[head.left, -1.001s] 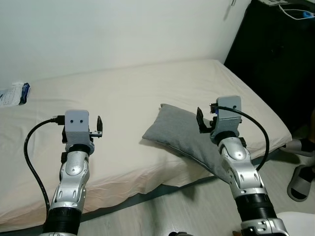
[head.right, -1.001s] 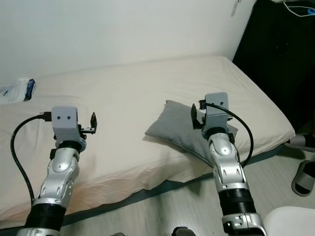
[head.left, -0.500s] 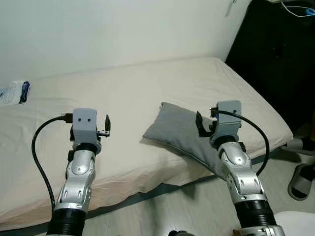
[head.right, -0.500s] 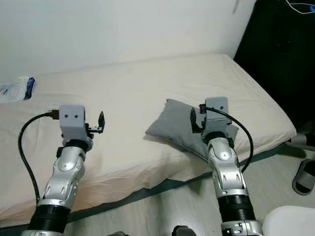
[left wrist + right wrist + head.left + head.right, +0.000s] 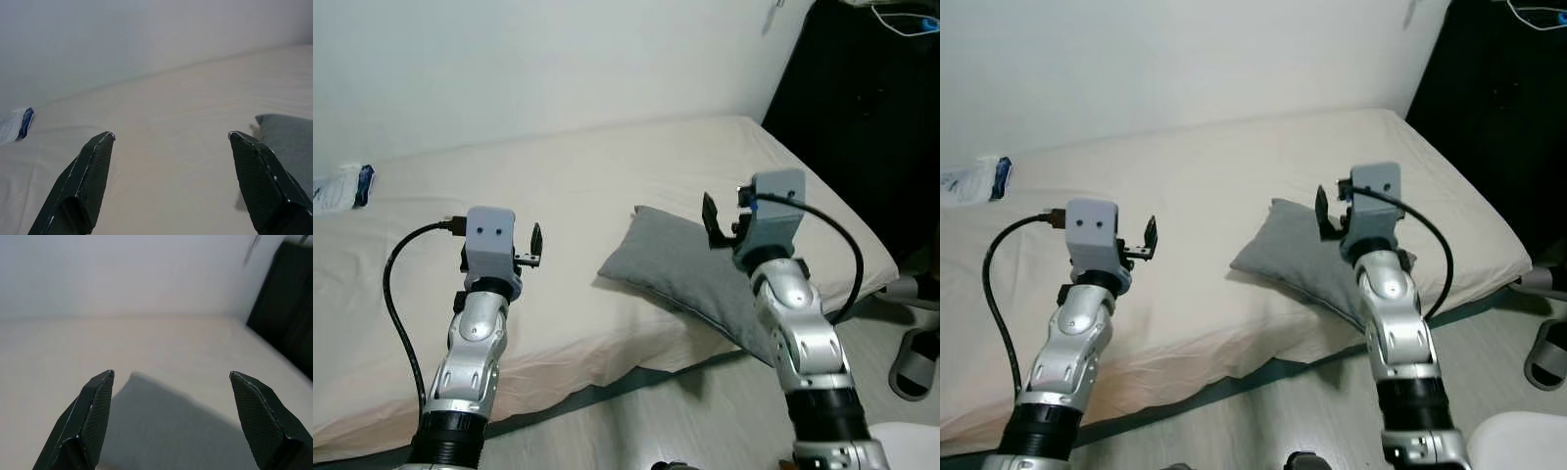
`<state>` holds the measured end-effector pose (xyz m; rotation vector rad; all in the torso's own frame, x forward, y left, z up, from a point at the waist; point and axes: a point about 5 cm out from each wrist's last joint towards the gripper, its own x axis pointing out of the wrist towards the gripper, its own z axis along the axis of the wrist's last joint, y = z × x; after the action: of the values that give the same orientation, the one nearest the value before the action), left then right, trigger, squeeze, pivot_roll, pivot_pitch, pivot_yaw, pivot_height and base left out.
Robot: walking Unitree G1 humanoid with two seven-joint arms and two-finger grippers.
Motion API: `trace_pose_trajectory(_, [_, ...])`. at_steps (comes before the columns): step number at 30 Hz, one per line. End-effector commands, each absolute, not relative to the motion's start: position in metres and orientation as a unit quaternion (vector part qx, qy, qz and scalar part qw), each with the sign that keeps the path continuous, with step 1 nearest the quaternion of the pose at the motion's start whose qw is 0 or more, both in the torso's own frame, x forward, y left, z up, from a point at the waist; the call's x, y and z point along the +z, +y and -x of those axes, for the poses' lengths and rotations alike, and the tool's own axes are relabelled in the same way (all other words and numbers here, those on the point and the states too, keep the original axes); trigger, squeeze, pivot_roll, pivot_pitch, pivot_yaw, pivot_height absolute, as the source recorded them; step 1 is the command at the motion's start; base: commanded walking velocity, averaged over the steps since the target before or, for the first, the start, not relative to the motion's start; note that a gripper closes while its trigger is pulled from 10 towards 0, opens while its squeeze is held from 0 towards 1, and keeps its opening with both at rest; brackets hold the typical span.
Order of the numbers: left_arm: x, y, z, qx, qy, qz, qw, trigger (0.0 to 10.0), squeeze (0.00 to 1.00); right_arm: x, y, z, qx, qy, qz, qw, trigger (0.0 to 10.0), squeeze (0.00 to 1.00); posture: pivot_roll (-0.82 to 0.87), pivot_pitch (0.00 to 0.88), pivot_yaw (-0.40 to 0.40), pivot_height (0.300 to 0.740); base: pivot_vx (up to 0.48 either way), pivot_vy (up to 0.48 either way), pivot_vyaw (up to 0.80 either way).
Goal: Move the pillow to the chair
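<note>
- The soft grey fabric pillow (image 5: 690, 269) is lying on the cream-sheeted bed (image 5: 568, 186), near the front edge, one end hanging just past the mattress side, untouched by either arm.
- I'm bringing the right gripper (image 5: 171, 421) up: compared with a second ago it is sitting higher and tipped further forward over the pillow's near half, and its two black fingers are spread wide, with grey fabric showing between them in the right wrist view.
- I'm also pushing the left gripper (image 5: 171, 181) forward and inward; it has crept across the sheet toward the pillow, fingers parted wide, and the pillow's left corner is now entering its wrist view.
- Both are hovering above the bedding, not in contact with anything.
- To me that reads as the approach closing in from both sides, so a two-sided grasp looks like the next thing to set up.
- A blue-and-white plastic packet (image 5: 340, 186) is resting far off at the bed's left edge.
- A dark cabinet (image 5: 862, 117) is standing at the right.
</note>
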<state>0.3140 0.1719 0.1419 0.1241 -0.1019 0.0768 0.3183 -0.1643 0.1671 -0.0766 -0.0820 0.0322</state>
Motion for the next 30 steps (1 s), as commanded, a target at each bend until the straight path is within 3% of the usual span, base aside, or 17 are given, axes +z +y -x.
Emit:
trace_pose_trajectory(1, [0.133,0.177,-0.311,0.052,-0.028,-0.070,0.996,10.0,0.00,0.168,-0.163,-0.316,0.014,-0.044,0.030,0.998,10.0,0.00,-0.03,0.062,0.006,0.740,0.000,0.000,0.00])
trace_pose_trajectory(10, [0.135,0.175,-0.308,0.057,-0.031,-0.063,0.996,10.0,0.00,0.157,-0.159,-0.303,0.003,-0.024,0.026,0.999,10.0,0.00,-0.03,0.035,-0.001,0.740,0.000,0.000,0.00])
trace_pose_trajectory(20, [0.126,0.170,-0.293,0.049,-0.063,-0.061,0.995,10.0,0.00,0.150,-0.153,-0.277,0.015,-0.078,0.034,0.996,10.0,0.00,-0.03,0.050,0.006,0.740,0.000,0.000,0.00])
trace_pose_trajectory(30, [0.126,0.160,-0.297,0.018,-0.055,-0.051,0.997,10.0,0.00,0.146,-0.148,-0.285,0.023,-0.035,0.044,0.998,10.0,0.00,-0.03,0.066,0.005,0.740,0.000,0.000,0.00])
